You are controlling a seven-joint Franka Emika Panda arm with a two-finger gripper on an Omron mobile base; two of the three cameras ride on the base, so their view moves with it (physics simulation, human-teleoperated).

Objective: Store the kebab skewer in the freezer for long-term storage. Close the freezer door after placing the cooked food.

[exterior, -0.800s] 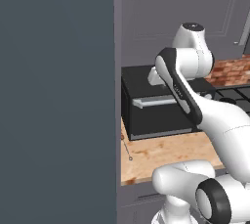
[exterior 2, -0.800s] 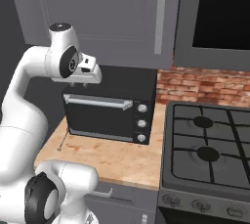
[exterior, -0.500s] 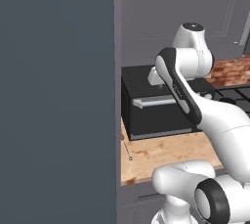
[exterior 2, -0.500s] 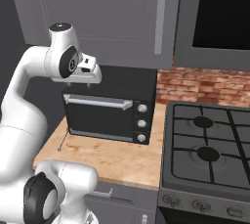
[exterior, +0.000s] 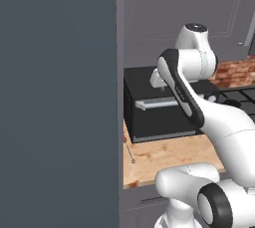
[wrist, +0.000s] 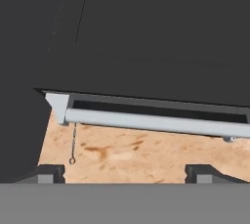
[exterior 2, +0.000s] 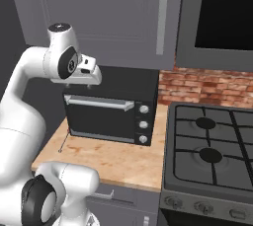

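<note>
The end effector hovers spread and empty above the toaster oven — the reach is underway, and next calls for descending to the kebab skewer on the bench.

No readable text, labels or numbers anywhere.

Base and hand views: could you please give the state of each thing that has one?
tool: open, empty.
kebab skewer: lying flat on the counter, not held.
toaster oven: door shut.
upper cabinet: door shut.
</note>
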